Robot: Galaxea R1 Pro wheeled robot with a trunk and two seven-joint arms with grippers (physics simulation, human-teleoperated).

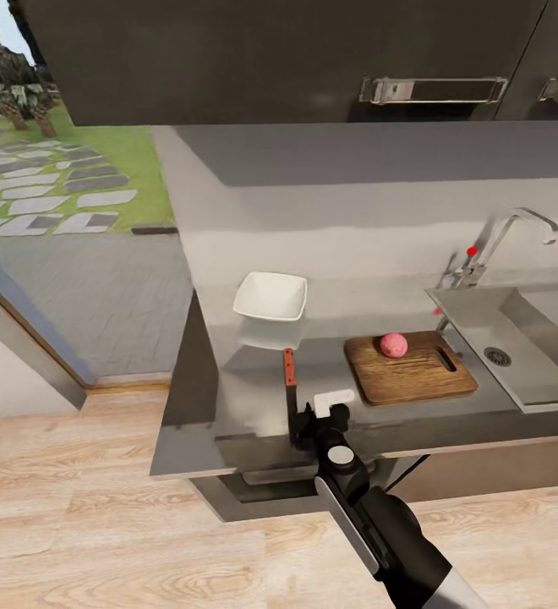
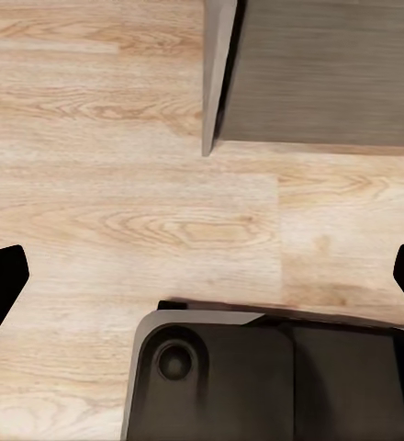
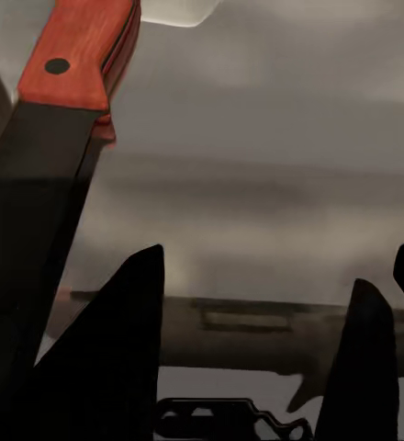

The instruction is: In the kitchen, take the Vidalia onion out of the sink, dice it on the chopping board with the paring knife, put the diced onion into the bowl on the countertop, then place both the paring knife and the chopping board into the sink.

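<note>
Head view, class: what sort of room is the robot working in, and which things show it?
Most likely a kitchen: a stainless steel sink with a chrome gooseneck tap, a glossy grey countertop holding a dark brown wooden chopping board, and dark wall cabinets overhead.

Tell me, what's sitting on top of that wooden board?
A pinkish-red onion rests on the chopping board, near its back edge. The spot of board directly under the onion is covered, so unseen.

Pinkish-red onion [image 1: 393,343], dark brown board [image 1: 410,368], white bowl [image 1: 270,297], red-orange-handled knife [image 1: 290,377].
</note>
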